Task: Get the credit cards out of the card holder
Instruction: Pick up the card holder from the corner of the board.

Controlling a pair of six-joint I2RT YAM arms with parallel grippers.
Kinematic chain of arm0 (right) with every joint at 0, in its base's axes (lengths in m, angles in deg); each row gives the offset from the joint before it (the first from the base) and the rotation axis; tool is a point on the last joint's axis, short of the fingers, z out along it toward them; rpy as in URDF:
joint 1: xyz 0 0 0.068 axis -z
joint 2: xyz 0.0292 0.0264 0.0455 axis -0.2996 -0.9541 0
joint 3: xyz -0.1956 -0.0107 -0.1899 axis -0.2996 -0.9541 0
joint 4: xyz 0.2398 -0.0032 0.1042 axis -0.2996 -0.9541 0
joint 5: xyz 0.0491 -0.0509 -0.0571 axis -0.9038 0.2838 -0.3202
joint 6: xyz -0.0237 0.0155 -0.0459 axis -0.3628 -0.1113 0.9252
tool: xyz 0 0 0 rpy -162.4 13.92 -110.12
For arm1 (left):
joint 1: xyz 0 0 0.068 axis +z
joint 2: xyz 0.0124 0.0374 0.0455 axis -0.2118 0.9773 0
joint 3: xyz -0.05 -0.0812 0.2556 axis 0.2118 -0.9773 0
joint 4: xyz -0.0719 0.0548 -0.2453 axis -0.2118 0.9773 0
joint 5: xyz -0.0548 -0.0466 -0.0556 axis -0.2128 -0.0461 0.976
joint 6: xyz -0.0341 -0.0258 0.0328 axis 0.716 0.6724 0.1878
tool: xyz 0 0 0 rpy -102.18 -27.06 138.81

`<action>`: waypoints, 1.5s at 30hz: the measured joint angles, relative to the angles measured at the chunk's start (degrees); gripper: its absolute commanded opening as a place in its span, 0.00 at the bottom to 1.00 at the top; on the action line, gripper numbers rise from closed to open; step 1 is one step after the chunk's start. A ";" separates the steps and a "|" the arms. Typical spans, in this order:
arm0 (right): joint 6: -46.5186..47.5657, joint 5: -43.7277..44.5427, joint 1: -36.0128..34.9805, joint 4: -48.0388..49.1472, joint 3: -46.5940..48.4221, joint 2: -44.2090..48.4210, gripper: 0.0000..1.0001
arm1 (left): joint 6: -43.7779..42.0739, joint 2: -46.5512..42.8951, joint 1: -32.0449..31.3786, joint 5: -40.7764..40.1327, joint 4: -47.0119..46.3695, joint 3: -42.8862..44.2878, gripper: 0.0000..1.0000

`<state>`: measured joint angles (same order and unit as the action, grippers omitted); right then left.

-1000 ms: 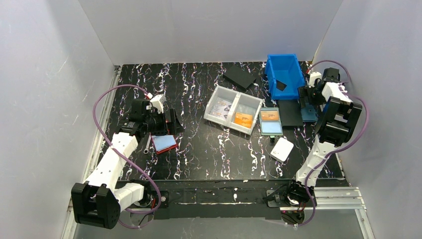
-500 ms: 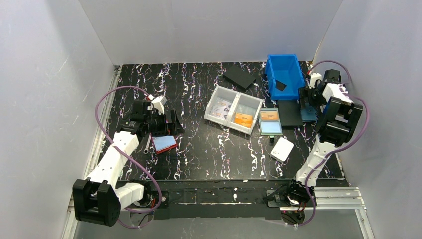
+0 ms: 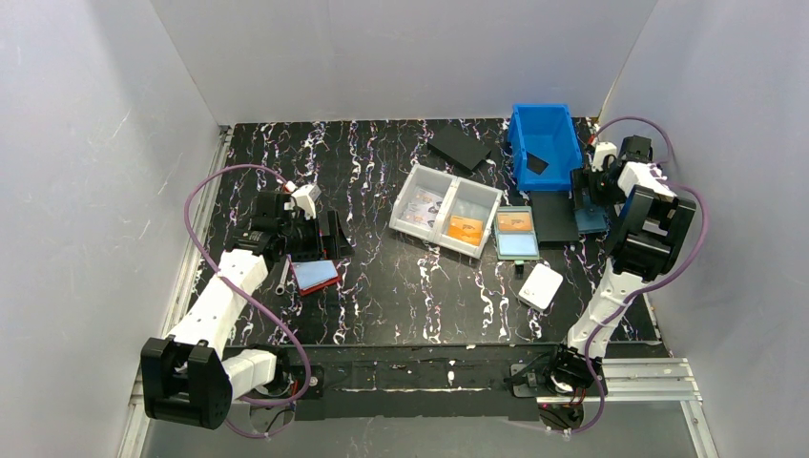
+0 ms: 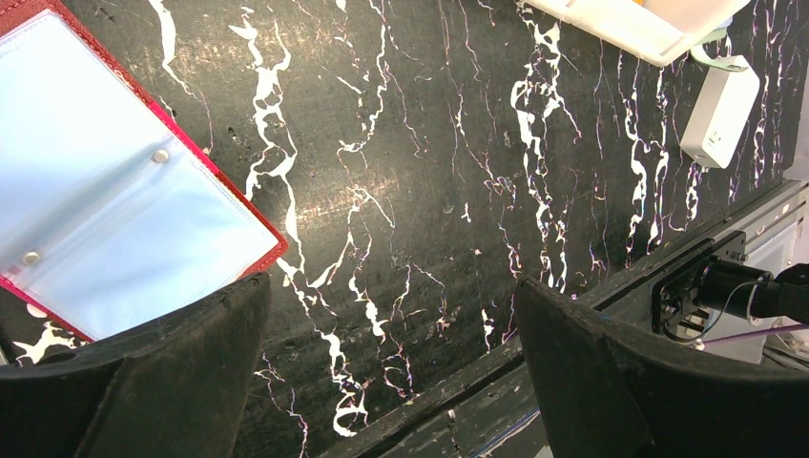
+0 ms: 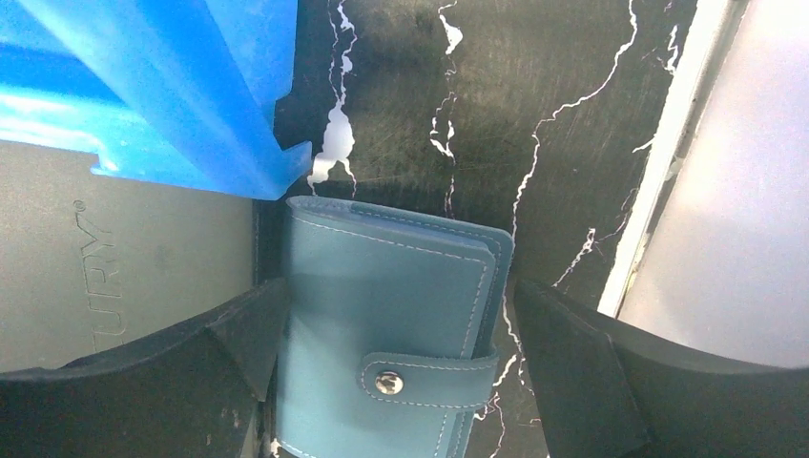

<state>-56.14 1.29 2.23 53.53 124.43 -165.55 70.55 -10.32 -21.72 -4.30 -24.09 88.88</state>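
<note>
One whitish tray (image 3: pixel 445 210) lies open mid-table with cards or packets (image 3: pixel 425 204) showing in its two compartments. There are three holders: a teal holder (image 3: pixel 517 235) just right of it, a red-edged holder (image 3: pixel 315 276) beside the left gripper (image 4: pixel 391 305), and a snapped dark-teal wallet (image 5: pixel 382 353) between the fingers of the right gripper (image 5: pixel 391 305). Both grippers stand spread wide, gripping nothing. There is one blue bin (image 3: pixel 546 143) and one white box (image 3: pixel 541 285). The table (image 3: pixel 382 286) is black with white veins, and pale grey walls (image 3: pixel 382 57) enclose it.
</note>
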 measured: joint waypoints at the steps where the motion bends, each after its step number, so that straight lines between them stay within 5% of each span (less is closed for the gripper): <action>1: -0.02 -0.02 0.00 0.07 -0.09 0.00 0.98 | 0.00 0.00 0.00 0.00 0.00 0.00 0.98; 26: -0.33 0.94 -0.15 3.50 -7.87 3.72 0.98 | -0.02 0.02 0.00 0.11 -0.02 0.00 0.98; 35: -1.01 2.16 -0.66 6.21 -9.94 4.90 0.76 | 0.00 0.02 0.00 0.31 -0.02 0.00 0.98; 45: -0.33 5.01 -1.11 10.10 -14.60 8.85 0.75 | 0.00 0.02 0.00 0.68 -0.17 0.00 0.98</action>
<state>-56.46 6.30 1.11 63.63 109.83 -156.70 70.55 -10.29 -21.72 -3.62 -24.26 88.88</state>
